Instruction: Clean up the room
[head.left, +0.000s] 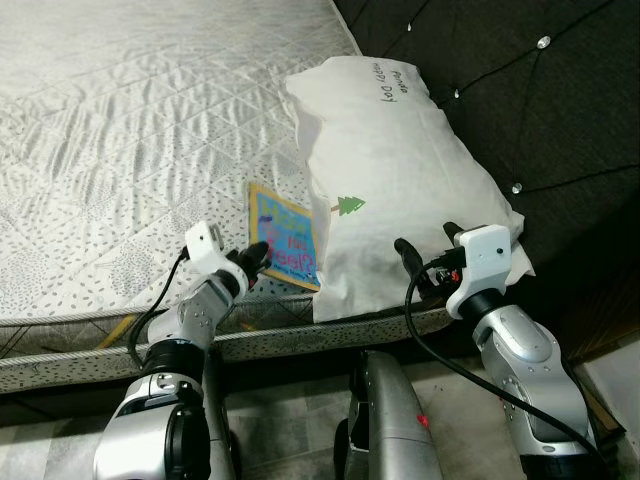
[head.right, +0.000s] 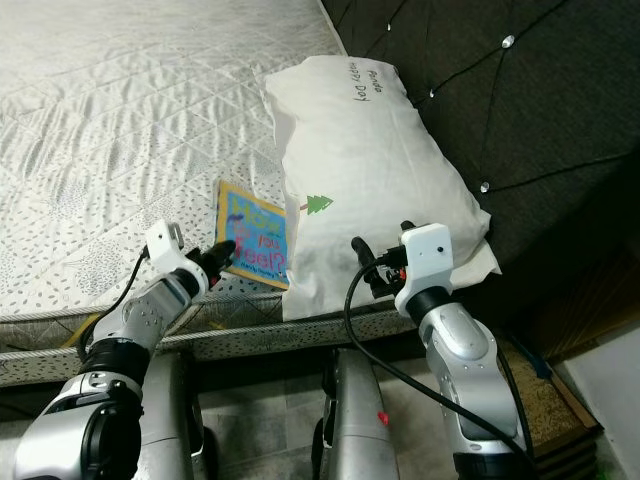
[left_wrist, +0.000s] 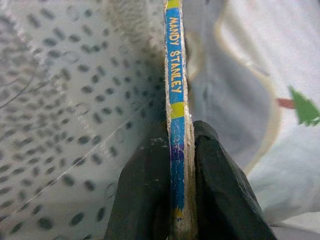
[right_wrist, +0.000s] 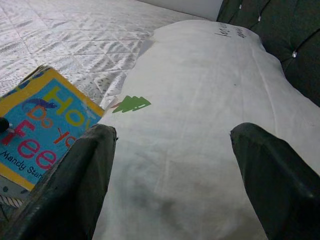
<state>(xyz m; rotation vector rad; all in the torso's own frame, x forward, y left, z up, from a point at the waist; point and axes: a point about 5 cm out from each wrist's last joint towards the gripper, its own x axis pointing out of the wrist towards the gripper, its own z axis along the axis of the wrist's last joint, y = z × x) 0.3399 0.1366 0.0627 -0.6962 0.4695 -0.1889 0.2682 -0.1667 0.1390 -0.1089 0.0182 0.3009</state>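
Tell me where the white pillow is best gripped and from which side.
Probably the near end of the pillow, which overhangs the mattress edge; come from the robot's side. The open right gripper already faces that end. The headboard blocks the far side, and the left gripper is shut on the book.

- pillow (head.left: 400, 180) is overlapping the book (head.left: 285, 238), hiding the book's edge on that side
- small handwriting on the pillow's top is reading "Panda Happy Day"
- book spine (left_wrist: 176, 125) is running out of frame past the pillow

book (head.left: 285, 236) on bed (head.left: 120, 130), left of pillow (head.left: 400, 170)
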